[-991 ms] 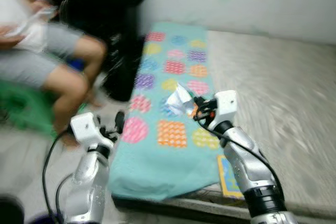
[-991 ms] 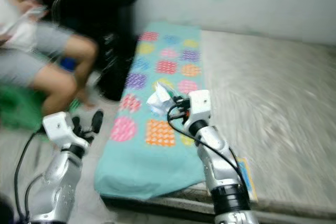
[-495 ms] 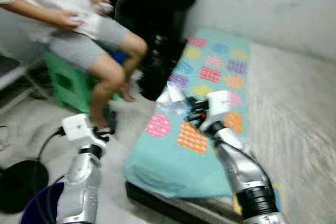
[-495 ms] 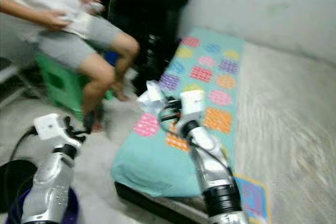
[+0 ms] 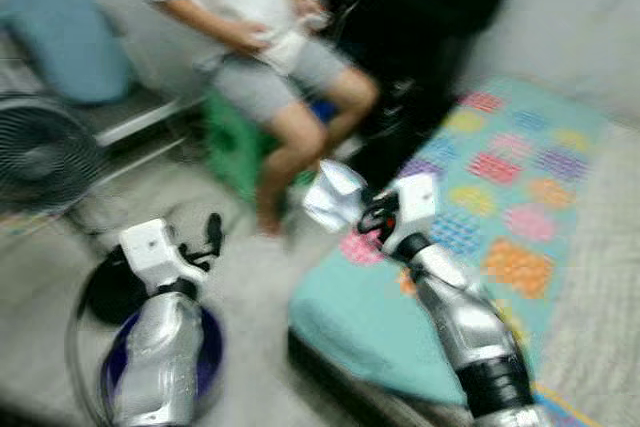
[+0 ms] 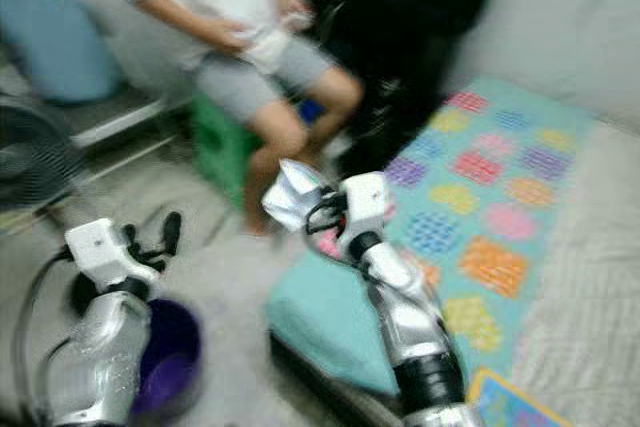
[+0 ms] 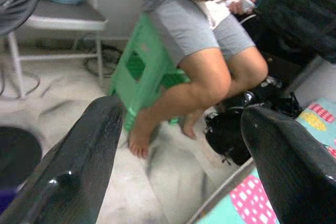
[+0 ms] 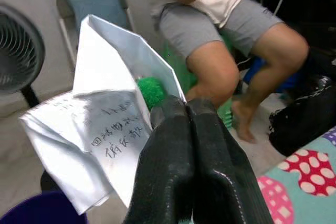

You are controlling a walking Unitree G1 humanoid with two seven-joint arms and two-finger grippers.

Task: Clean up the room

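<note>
White folded paper point(image 8: 100, 124) with dark handwriting sits clenched between the fingers of my right gripper point(image 8: 184, 109), and a small green tuft point(image 8: 151, 91) is pinched there against it. In the left eye view that paper point(image 5: 333, 194) is held up near the middle of the frame, above the near corner of a turquoise cloth point(image 5: 490, 247) printed with coloured dotted patches, which runs off to the right. My right arm point(image 5: 460, 317) rises from the lower right toward it.

My left gripper point(image 7: 178, 145) is released, its two black fingers point(image 7: 79, 166) spread wide with nothing between them. In the left eye view it hangs at the lower left point(image 5: 205, 242), above a dark blue bucket point(image 5: 205, 362) that stands on the pale floor point(image 6: 220, 277) behind my left arm.

Across the upper middle a person point(image 5: 270, 47) in a white shirt and grey shorts sits on a green stool point(image 7: 142, 77), hands holding something small at the lap, one bare foot on the floor. A black bag point(image 7: 231, 135) lies beside that foot, near the edge of the cloth. At far left stands a round fan point(image 5: 40, 152), and above it a chair point(image 7: 63, 22) with something blue on it point(image 5: 65, 32). Both head views are blurred.
</note>
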